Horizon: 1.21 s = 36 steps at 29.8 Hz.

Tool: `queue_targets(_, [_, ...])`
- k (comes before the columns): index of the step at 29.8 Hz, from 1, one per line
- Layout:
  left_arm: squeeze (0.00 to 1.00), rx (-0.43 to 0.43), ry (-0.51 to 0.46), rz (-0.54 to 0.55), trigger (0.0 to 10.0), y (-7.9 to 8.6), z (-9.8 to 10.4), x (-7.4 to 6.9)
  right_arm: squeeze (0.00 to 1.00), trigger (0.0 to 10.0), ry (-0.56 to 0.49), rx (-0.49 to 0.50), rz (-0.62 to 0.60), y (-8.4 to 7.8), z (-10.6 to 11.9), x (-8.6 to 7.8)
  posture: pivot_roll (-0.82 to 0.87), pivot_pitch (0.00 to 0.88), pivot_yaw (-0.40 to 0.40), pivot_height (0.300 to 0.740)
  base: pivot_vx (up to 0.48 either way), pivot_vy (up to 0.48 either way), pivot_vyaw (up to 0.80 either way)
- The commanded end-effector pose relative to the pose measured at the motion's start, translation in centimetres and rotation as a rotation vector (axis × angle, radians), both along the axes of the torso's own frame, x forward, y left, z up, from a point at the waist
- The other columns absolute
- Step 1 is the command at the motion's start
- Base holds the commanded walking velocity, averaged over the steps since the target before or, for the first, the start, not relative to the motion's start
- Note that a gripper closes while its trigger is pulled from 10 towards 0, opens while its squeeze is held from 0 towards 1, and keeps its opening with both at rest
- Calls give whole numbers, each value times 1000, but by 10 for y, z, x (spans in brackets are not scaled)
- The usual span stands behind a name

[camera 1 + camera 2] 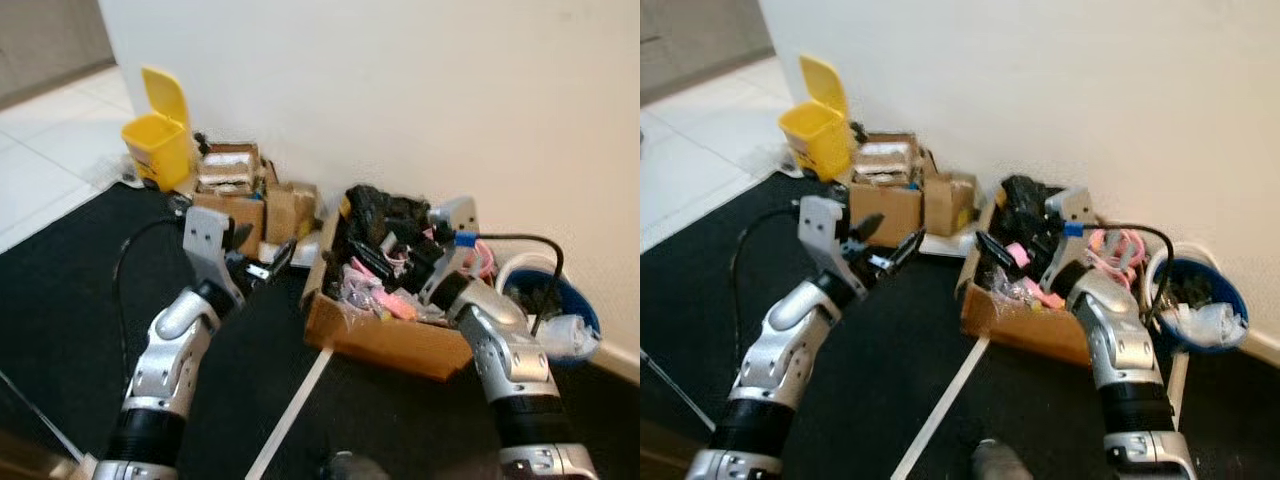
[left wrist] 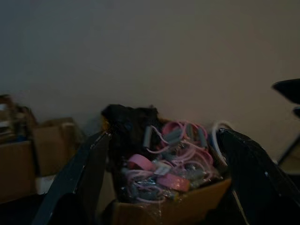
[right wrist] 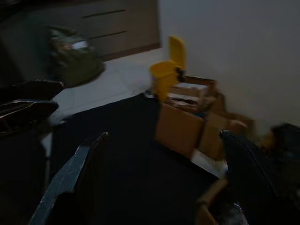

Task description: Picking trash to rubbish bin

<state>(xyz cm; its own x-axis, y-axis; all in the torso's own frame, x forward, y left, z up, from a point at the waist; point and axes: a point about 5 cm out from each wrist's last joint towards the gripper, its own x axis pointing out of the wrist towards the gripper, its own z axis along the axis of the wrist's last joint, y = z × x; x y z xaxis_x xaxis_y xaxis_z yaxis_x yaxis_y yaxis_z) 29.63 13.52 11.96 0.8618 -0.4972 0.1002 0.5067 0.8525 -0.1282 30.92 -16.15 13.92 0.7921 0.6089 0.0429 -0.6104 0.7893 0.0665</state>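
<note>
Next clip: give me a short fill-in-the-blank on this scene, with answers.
1. The bin with its lid raised is coloured ____.
2. The big cardboard box holds pink and ____ clutter.
3. The left gripper has its fingers ____.
4. The blue bucket stands against the ____.

Answers: yellow; black; open; wall

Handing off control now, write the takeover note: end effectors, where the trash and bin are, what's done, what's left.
Left end effector: open, empty, raised over the black mat.
Right end effector: open, empty, at the near edge of the cardboard box of pink and black clutter.
Yellow bin: lid up, by the wall, beyond the smaller boxes.
Done: nothing held or seen binned.
Left: grasp trash, carry it to the bin.
</note>
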Motion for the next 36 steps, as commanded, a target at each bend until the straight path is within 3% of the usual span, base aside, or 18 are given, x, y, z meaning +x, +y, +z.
queue_targets(1, [0, -6, -16, -15, 10000, -2, 3, 1, 0, 10000, -9, -3, -11, -3, 3, 2, -86, 0, -22, 740, 0, 0, -788])
queue_targets(16, [0, -3, -38, 18, 10000, 2, 10, 3, 0, 10000, -10, -3, -50, -14, 7, 1, -67, 0, -19, 740, 0, 0, -788])
queue_targets(22, [0, -11, -51, 89, 10000, 14, 16, 3, 0, 10000, -7, 27, -111, -24, 11, 0, -34, 0, -37, 740, 0, 0, -788])
queue_targets(29, [0, -25, -74, 123, 10000, 18, 26, -1, 0, 10000, -40, 102, -189, -32, 29, 1, -20, 0, -26, 740, 0, 0, -788])
queue_targets(33, [0, -16, -89, 127, 10000, 18, 31, 3, 0, 10000, -66, 58, -218, -28, 35, 3, -52, 0, -22, 740, 0, 0, -788])
queue_targets(36, [0, -7, -92, 119, 10000, 15, 32, 3, 0, 10000, -92, 70, -286, -34, 43, 8, -40, 0, -8, 740, 0, 0, -788])
